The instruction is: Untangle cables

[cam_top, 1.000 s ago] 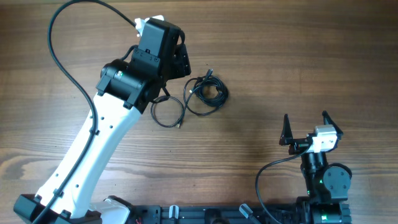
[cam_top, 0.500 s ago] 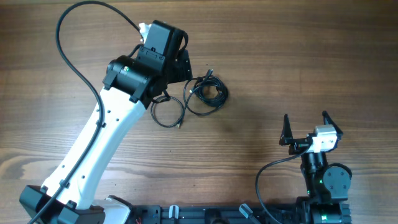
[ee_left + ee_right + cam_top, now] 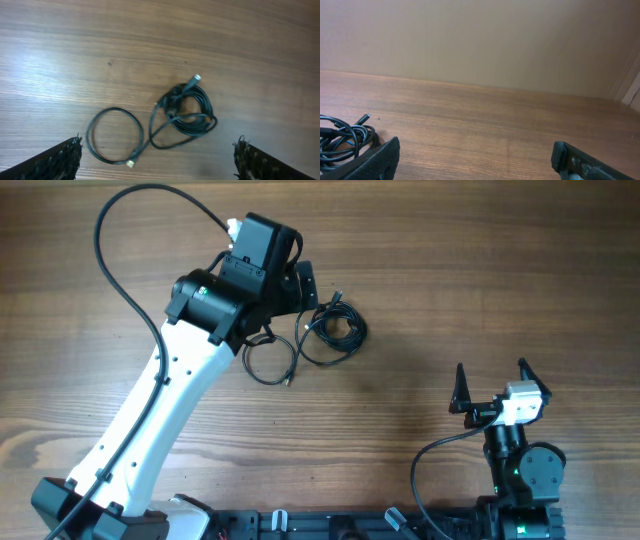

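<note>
A tangle of thin black cables [image 3: 330, 330] lies on the wooden table: a tight coil on the right and a loose loop [image 3: 268, 362] on the left, joined by crossing strands. In the left wrist view the coil [image 3: 190, 112] and the loop [image 3: 114, 135] lie below the camera, each with a small metal plug end. My left gripper [image 3: 300, 284] is open, hovering above and just left of the coil, holding nothing. My right gripper [image 3: 492, 385] is open and empty at the front right, far from the cables. The coil's edge shows in the right wrist view [image 3: 342, 137].
The left arm's own black cable [image 3: 130, 250] arcs over the back left of the table. A tan wall [image 3: 480, 40] stands beyond the table's far edge in the right wrist view.
My left arm has lowered slightly, and its fingers have spread wider. The right arm and the cables have not moved.
</note>
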Controlling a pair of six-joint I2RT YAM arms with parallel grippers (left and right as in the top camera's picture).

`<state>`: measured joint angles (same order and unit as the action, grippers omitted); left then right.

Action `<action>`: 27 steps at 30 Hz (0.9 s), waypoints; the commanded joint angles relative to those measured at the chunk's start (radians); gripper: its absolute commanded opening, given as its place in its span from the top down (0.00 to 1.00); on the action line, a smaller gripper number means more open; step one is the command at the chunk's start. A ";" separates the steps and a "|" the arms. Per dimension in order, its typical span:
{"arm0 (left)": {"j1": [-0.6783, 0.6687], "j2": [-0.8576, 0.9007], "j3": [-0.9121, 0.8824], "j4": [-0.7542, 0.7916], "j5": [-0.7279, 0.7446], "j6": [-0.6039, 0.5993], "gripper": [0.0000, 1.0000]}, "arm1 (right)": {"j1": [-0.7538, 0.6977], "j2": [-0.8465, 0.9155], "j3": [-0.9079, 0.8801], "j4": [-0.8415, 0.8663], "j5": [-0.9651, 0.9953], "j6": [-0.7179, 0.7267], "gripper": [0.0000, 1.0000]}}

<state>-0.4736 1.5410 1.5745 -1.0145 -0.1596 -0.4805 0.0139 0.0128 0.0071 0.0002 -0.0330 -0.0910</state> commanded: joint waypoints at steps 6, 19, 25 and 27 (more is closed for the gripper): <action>0.000 0.017 0.000 -0.035 0.096 0.001 0.00 | -0.004 -0.008 -0.002 0.002 -0.009 0.013 0.00; 0.000 0.243 0.000 -0.037 0.185 -0.069 0.00 | -0.004 -0.008 -0.002 0.002 -0.008 0.013 0.00; -0.008 0.340 0.000 -0.034 0.252 0.187 0.02 | -0.004 -0.008 -0.002 0.002 -0.009 0.013 0.00; -0.021 0.356 0.000 -0.025 0.260 0.249 0.03 | -0.004 -0.008 -0.002 0.002 -0.009 0.013 0.00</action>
<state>-0.4763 1.8668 1.5745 -1.0500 0.0479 -0.3931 0.0139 0.0128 0.0071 0.0002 -0.0330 -0.0910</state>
